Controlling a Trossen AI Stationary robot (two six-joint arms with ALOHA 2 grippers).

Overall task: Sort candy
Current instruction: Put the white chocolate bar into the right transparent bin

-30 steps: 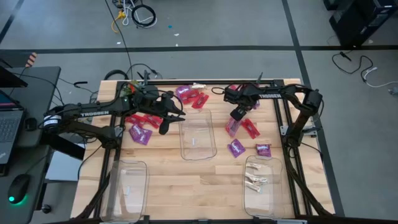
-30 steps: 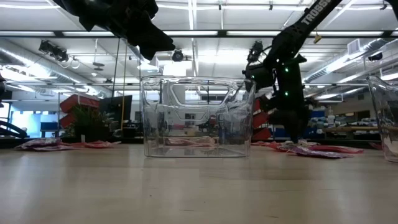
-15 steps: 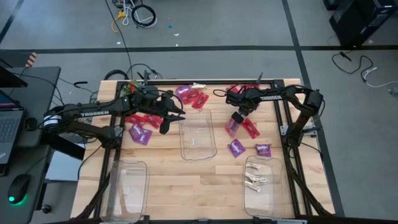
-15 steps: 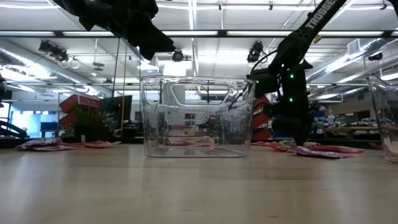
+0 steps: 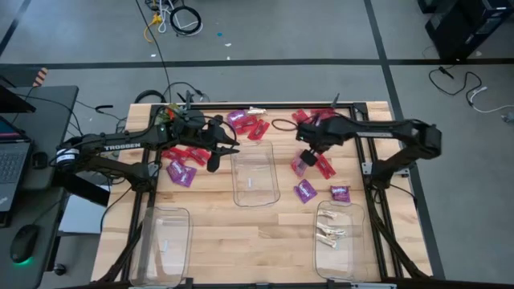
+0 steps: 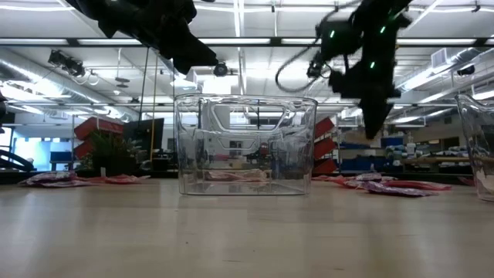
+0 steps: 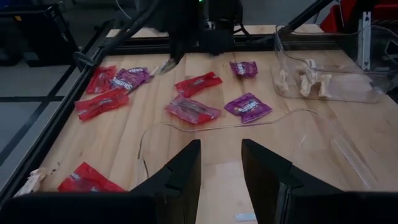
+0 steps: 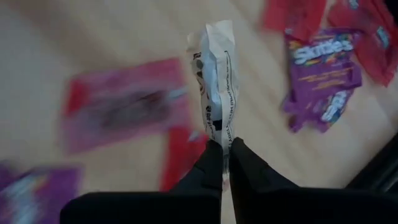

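Note:
My right gripper (image 8: 224,158) is shut on a whitish-cream wrapped candy (image 8: 214,74). It hangs above the red packets (image 5: 324,167) and purple packets (image 5: 304,191) that lie flat on the table right of the middle clear bin (image 5: 255,172). In the low view it (image 6: 374,116) is well above the tabletop. My left gripper (image 7: 221,174) hovers open over the middle bin's left rim (image 7: 186,127) with nothing between its fingers. More red and purple candy lies at the far edge (image 5: 249,124) and on the left (image 5: 181,172). My right gripper pinches one end of the whitish wrapper (image 8: 219,134) between its two fingers. The fingers point down at the table. The rest of the wrapper sticks out past the fingertips, edge-on, and the candy (image 7: 163,66) hangs clear of the table.
A clear bin (image 5: 336,237) at the near right holds a few whitish candies. Another clear bin (image 5: 165,241) stands at the near left. Dark frame rails run along the table's left and right sides.
My right gripper has shut on the whitish candy among the packets right of the middle bin and has risen with it, so the candy now hangs clear of the table. Its arm has stretched out more level.

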